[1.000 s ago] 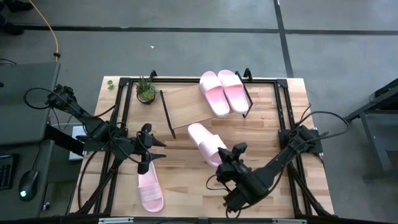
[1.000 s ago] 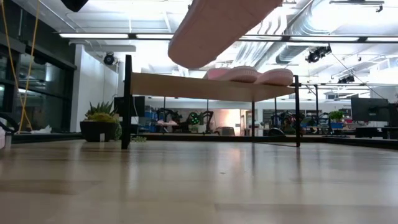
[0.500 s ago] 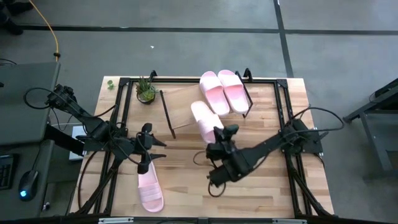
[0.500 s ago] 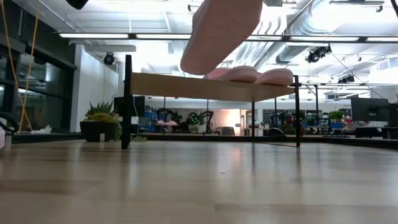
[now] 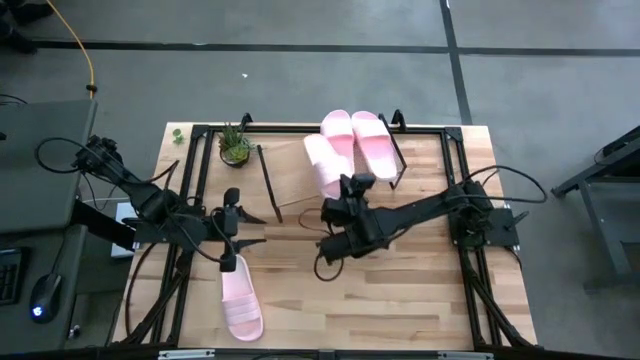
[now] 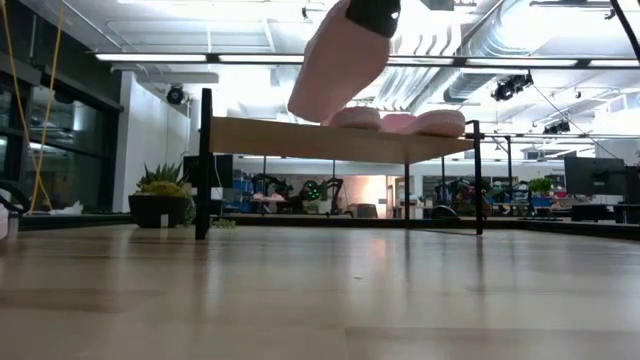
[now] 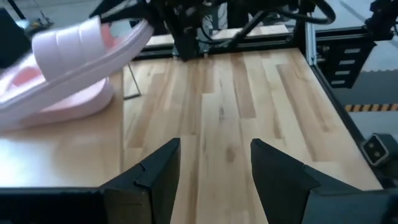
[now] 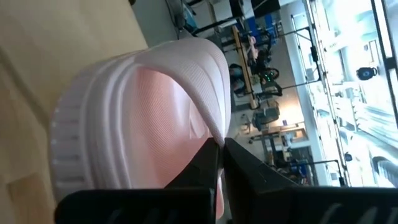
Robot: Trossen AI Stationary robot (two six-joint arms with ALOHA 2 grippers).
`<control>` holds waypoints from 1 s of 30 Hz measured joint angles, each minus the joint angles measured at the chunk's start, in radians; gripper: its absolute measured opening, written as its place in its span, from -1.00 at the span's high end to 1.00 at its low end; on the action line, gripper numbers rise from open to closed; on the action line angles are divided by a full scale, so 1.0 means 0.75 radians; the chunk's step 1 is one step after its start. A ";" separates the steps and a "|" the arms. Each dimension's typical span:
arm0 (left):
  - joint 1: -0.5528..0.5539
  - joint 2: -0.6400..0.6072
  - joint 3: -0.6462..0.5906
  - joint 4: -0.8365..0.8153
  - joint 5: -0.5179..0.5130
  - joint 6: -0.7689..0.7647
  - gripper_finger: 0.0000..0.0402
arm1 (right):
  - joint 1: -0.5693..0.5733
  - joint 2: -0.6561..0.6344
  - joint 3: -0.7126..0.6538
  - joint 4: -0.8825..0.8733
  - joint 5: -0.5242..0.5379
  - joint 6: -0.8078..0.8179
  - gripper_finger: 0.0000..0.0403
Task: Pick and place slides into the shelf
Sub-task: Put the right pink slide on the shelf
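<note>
Two pale pink slides lie side by side on the right part of the slanted wooden shelf. My right gripper is shut on a third slide, held in the air over the shelf board beside those two; in the low view this slide tilts with its heel end down. A fourth slide lies sole down on the table near the front left. My left gripper is open and empty above the table, just beyond that slide; its open fingers also show in its wrist view. My right gripper pinches the slide at its toe end between its two shut fingers. The fingers come from the table's near side, slanting toward the shelf, along the slide's length. The slide is lifted clear and tilted, its heel end lowest, just above the shelf board.
A small potted plant stands at the far left, beside the shelf. Black frame rails run along the table's sides. The shelf's left half is bare wood. Bare tabletop lies at the front right.
My right gripper has carried the slide from the middle of the table toward the far edge, up to the shelf, beside the two slides that lie there. The slide stays lifted and has turned to point more toward the shelf.
</note>
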 joint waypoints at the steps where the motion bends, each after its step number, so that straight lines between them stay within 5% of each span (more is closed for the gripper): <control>1: 0.000 -0.009 0.000 0.000 -0.006 0.013 0.11 | -0.011 0.000 0.000 0.027 0.002 -0.028 1.00; 30: -0.001 -0.103 0.001 -0.064 -0.006 0.039 0.11 | -0.141 -0.015 -0.001 0.698 -0.267 -0.639 1.00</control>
